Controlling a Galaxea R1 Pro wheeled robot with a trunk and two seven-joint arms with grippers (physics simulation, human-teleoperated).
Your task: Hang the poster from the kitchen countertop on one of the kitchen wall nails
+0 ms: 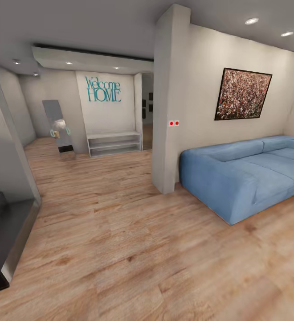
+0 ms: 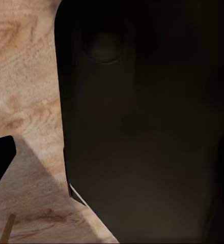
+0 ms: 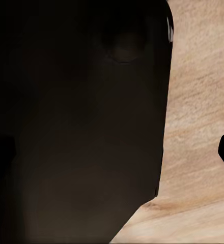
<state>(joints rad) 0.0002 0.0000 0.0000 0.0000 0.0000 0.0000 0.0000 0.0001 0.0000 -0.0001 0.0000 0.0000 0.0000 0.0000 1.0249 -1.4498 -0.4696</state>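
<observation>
A dark glossy cabinet (image 1: 4,236) sits nearest the head camera at the lower left, its black top edging onto the wood plank floor (image 1: 133,249) that runs through the whole room. A blue sofa (image 1: 249,171) stands on the right against a pale wall, beneath a large speckled abstract painting (image 1: 242,94) in a black frame. A square white pillar (image 1: 167,102) rises between the sofa and the open hallway, carrying a small white switch plate with two red dots (image 1: 174,123). Down the hall, teal "Welcome HOME" lettering (image 1: 103,89) hangs above a low white shelf unit (image 1: 114,143), and a tall mirror (image 1: 58,127) leans against the wall to its left. Small dark frames (image 1: 147,103) show through a doorway beyond, too distant to read. The poster and the kitchen countertop cannot be made out from this spot. In the left wrist view a broad dark body (image 2: 142,127) blocks the floor; in the right wrist view a similar dark body (image 3: 76,122) does the same. How far either gripper is open cannot be told.
</observation>
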